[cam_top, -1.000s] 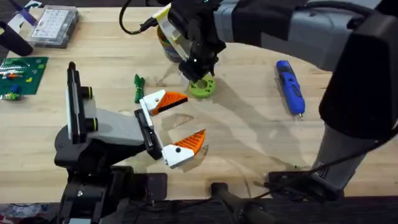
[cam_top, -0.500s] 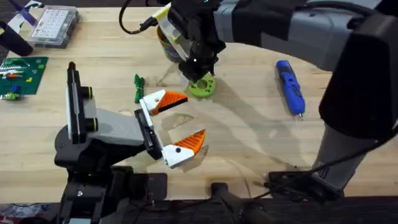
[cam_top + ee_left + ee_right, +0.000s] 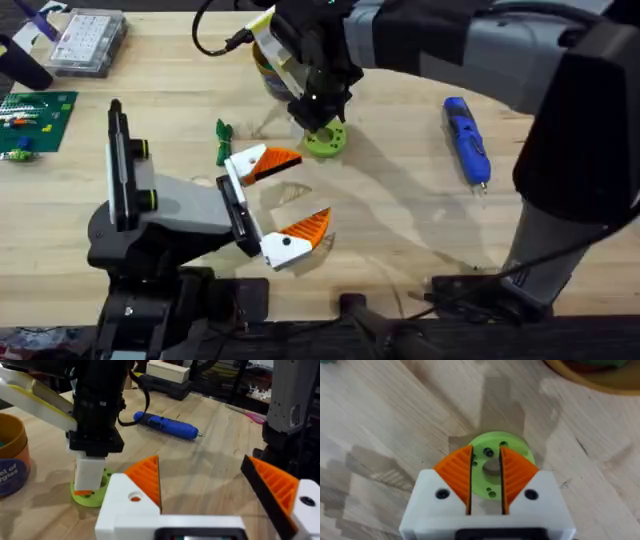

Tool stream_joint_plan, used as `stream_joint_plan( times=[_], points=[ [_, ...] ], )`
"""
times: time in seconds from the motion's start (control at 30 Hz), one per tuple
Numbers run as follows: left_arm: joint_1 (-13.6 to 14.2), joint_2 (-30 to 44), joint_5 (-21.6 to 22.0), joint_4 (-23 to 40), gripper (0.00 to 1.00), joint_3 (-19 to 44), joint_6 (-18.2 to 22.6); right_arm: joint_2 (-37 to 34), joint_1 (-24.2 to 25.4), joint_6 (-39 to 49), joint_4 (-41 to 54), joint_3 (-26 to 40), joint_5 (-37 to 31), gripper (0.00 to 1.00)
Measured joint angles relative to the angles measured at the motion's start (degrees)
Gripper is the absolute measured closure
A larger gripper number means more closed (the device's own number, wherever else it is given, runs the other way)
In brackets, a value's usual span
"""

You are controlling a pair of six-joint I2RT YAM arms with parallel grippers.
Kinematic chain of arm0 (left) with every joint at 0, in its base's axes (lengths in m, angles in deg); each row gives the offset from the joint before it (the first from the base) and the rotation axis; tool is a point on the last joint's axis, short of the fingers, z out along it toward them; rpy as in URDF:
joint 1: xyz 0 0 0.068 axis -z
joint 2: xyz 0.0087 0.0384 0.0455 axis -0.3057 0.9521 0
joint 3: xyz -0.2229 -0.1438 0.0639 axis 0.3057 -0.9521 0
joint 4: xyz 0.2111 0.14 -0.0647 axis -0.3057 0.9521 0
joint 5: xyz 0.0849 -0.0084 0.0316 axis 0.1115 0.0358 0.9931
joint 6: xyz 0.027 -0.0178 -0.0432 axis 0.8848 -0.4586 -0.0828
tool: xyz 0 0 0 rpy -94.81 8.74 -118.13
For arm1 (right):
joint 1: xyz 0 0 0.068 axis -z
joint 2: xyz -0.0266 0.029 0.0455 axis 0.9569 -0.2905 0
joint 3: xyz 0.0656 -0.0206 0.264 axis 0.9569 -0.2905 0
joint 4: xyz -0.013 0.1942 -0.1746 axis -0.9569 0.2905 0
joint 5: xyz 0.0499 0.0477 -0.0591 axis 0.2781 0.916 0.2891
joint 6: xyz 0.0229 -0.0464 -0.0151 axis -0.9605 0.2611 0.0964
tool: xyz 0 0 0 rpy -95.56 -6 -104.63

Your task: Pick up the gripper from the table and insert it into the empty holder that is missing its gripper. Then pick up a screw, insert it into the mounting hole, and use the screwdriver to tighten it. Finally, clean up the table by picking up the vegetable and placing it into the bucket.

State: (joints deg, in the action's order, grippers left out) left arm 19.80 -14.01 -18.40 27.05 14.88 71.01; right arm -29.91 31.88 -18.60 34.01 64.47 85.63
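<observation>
My right gripper [image 3: 322, 118] points straight down onto the flat lime-green ring [image 3: 326, 139]. Its orange pads [image 3: 457, 472] are closed to a narrow slit over the ring's [image 3: 515, 447] holes, holding nothing between them. Nearer the front, my left gripper [image 3: 290, 195] hovers open with nothing between its fingers. The blue screwdriver [image 3: 466, 140] lies to the right on the table. The yellow-orange bucket [image 3: 262, 68] stands behind the ring, partly hidden by the right arm. A green vegetable [image 3: 222, 141] lies left of the ring.
At the back left sit a clear parts box [image 3: 88, 40] and a green circuit board [image 3: 32, 120]. The right arm's body spans the upper right of the table. Bare wood lies between the ring and the screwdriver [image 3: 167, 426].
</observation>
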Motion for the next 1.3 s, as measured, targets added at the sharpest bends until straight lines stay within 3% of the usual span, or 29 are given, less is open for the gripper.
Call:
stream_joint_plan(
  times=[1.07,1.3],
  points=[
    [0.0,0.0,0.0,0.0,0.014,0.0,0.0,-0.7,0.0,0.0,0.2,0.3,0.0,0.698],
    [0.0,0.0,0.0,0.0,0.014,0.0,0.0,-0.7,0.0,0.2,0.5,0.3,0.0,0.854]
  ],
)
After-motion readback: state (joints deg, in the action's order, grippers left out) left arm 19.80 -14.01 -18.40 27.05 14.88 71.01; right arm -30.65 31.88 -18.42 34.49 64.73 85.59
